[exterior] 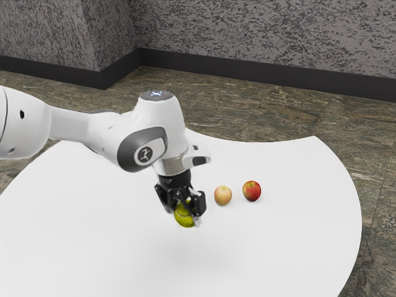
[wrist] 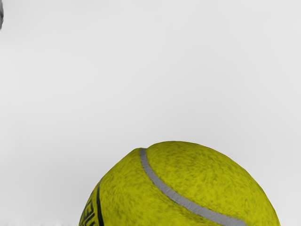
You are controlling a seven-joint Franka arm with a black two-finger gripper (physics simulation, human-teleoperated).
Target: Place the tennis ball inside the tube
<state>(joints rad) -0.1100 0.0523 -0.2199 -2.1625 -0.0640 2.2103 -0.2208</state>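
The black gripper (exterior: 184,209) is shut on the yellow-green tennis ball (exterior: 185,216), one finger on each side of it. Ball and gripper hang over the white table, with a faint shadow below them. In the wrist view the tennis ball (wrist: 183,188) looms large at the lower edge, its grey seam and part of some dark lettering visible. I cannot make out a tube.
A pale yellow-pink apple (exterior: 223,195) and a red apple (exterior: 252,191) lie on the round white table (exterior: 297,247), toward the exterior view's right of the gripper. A dark grey object (wrist: 1,15) cuts into the wrist view's corner.
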